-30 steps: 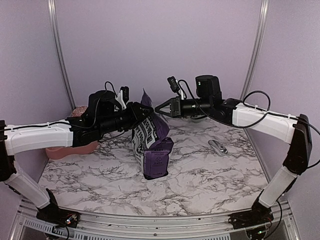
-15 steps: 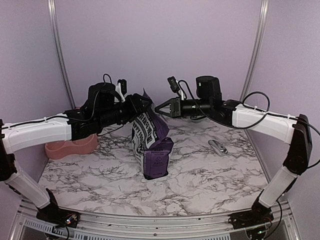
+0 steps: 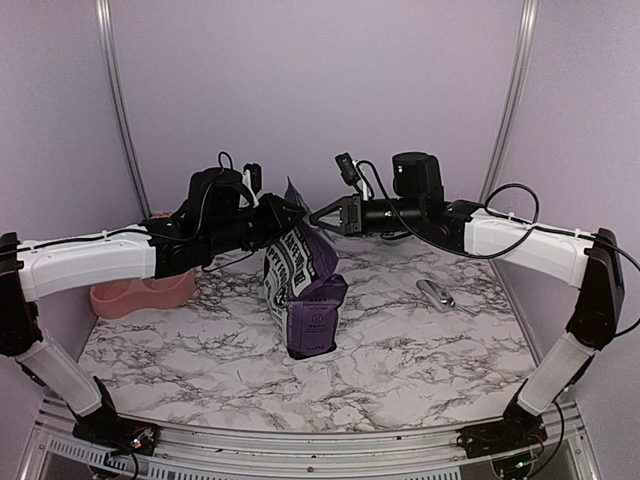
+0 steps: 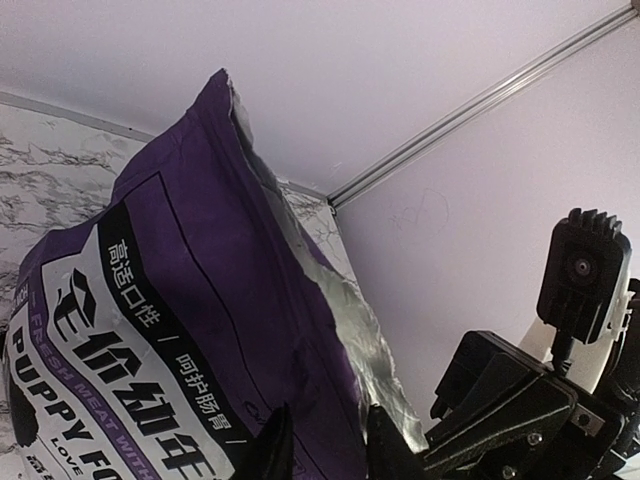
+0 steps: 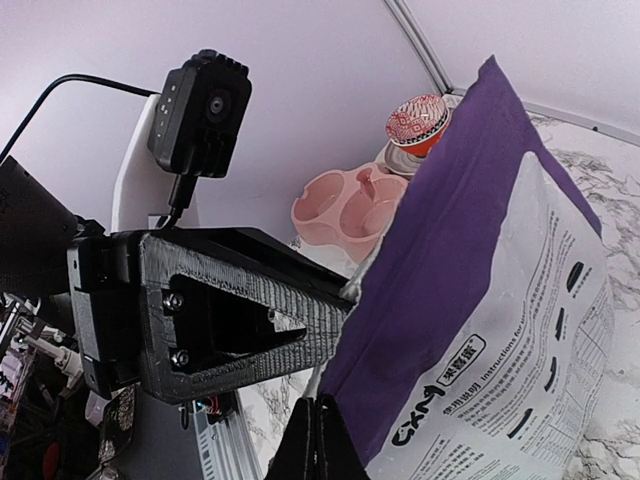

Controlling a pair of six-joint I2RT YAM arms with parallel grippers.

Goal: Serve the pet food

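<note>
Pet food [image 3: 300,280] is standing in its purple bag near the middle of the marble bench [image 3: 420,370], between the two arms, and opening the bag is looking like the step in hand. The left end effector [image 3: 287,214] is closing on the printed wall of the bag just under the rim, its fingers [image 4: 278,452] sitting either side of that wall. The right end effector [image 3: 318,222] is pinching the opposite lip with its jaws closed flat on the film. Silver lining is showing inside the mouth, so the top is already parting. Next, I judge, the arms are going to need to draw the lips apart evenly without tearing or toppling the bag. Then they are going to need to lift and tip it toward the pink double bowl [image 3: 135,295] sitting at the rear left, well apart from the bag. Its long axis is running upright from the bench, leaning slightly, with the mouth pointing up and the label facing the left arm
</note>
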